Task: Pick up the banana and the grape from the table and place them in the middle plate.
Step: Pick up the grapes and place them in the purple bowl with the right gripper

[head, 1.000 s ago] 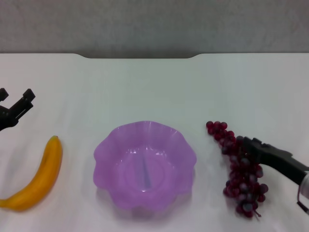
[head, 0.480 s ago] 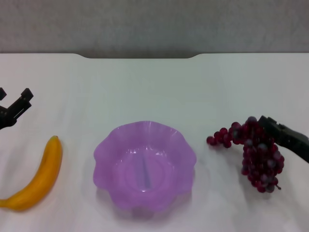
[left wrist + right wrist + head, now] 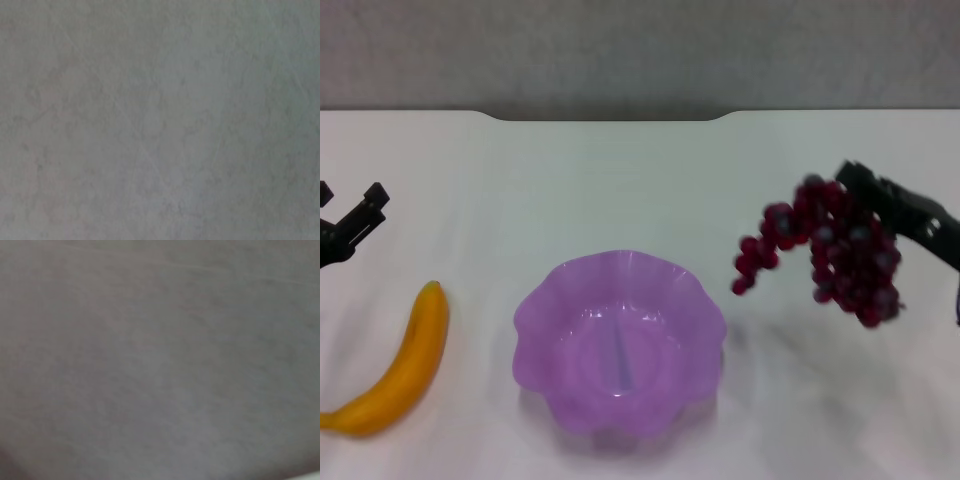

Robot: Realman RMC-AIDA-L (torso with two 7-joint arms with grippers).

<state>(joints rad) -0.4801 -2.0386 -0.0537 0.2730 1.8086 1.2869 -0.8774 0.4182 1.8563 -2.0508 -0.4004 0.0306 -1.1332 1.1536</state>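
In the head view my right gripper (image 3: pixel 850 190) is shut on the grape bunch (image 3: pixel 825 250) and holds it in the air, to the right of and above the purple middle plate (image 3: pixel 535 310). The bunch hangs from the gripper, its loose end pointing toward the plate. The plate stands empty at the table's front centre. The banana (image 3: pixel 400 365) lies on the white table (image 3: pixel 620 180) at the front left. My left gripper (image 3: pixel 348 215) is open, hovering just behind the banana at the left edge. Both wrist views show only bare surface.
The table's dark notched far edge (image 3: pixel 610 117) runs across the back, with a grey wall behind it.
My right gripper has lifted the grape bunch off the table and raised it, moving it a little toward the plate. The left arm, the banana and the plate have not moved.
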